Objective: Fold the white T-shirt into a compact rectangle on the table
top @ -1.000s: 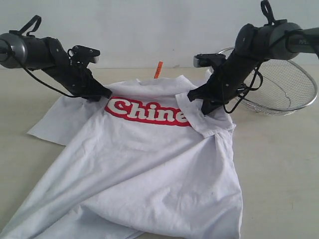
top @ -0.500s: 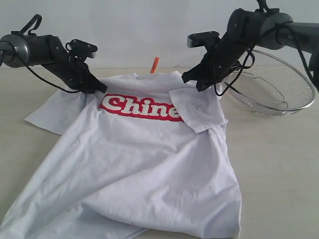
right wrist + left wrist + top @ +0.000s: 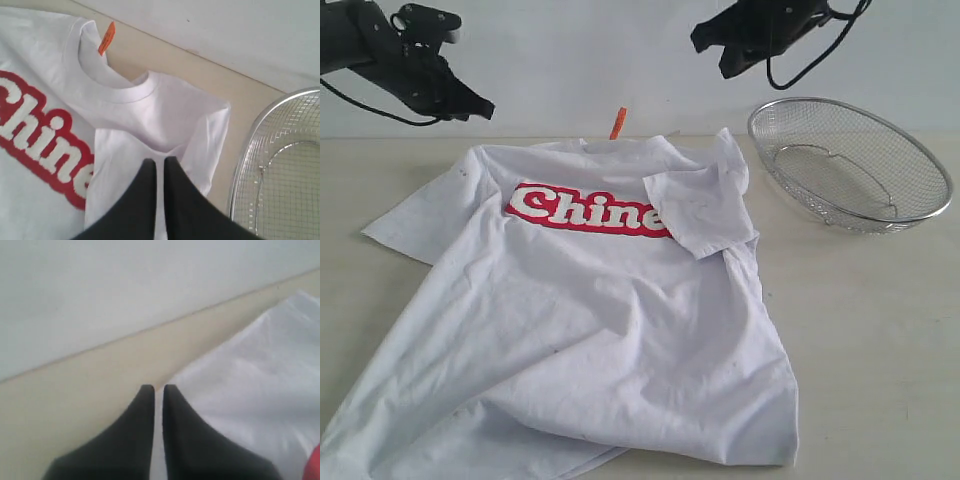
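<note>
The white T-shirt (image 3: pixel 590 310) lies face up on the table (image 3: pixel 880 330), with red lettering (image 3: pixel 585 210) on the chest and an orange neck tag (image 3: pixel 618 122) at the collar. One sleeve (image 3: pixel 700 210) is folded inward over the end of the lettering. My left gripper (image 3: pixel 483 108) hangs shut and empty above the table beyond the shirt's left shoulder. My right gripper (image 3: pixel 710 50) is shut and empty, high over the folded sleeve. In the left wrist view the gripper (image 3: pixel 158 388) sits over the shirt's edge (image 3: pixel 250 380). The right wrist view has the gripper (image 3: pixel 160 161) above the sleeve (image 3: pixel 150 150).
A round silver wire-mesh basket (image 3: pixel 850 165) stands on the table at the back right, close to the folded sleeve, also in the right wrist view as the basket (image 3: pixel 280 170). A light grey wall (image 3: pixel 600 60) rises behind the table. The shirt's hem reaches the table's front edge.
Both grippers have lifted up and away from the shirt's shoulders. The shirt's upper part has slid slightly toward the wall and left, and the folded sleeve stays on the chest.
</note>
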Controlling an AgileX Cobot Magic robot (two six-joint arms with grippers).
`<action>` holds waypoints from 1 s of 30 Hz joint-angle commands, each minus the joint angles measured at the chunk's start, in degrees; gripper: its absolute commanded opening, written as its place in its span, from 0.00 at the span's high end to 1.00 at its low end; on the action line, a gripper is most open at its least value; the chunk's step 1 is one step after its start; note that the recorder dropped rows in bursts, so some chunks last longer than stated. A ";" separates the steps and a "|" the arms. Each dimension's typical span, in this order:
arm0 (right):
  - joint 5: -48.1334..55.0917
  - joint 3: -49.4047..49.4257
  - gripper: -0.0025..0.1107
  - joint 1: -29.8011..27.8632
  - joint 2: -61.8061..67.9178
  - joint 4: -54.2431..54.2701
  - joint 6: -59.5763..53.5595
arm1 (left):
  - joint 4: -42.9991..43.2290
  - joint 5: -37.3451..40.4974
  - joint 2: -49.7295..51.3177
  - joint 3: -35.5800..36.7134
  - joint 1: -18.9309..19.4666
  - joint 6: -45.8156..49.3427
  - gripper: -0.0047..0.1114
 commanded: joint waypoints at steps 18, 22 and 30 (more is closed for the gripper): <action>12.46 30.25 0.98 0.04 -24.19 -0.64 -1.75 | -31.90 35.46 -5.68 -0.09 -0.49 17.55 0.92; 9.77 43.75 0.98 0.04 -33.71 0.35 -0.91 | -32.13 35.46 -7.89 0.79 -3.21 17.49 0.92; -2.31 67.11 0.98 0.04 -52.40 2.05 1.05 | -29.08 33.65 -20.30 17.36 -11.41 17.34 0.92</action>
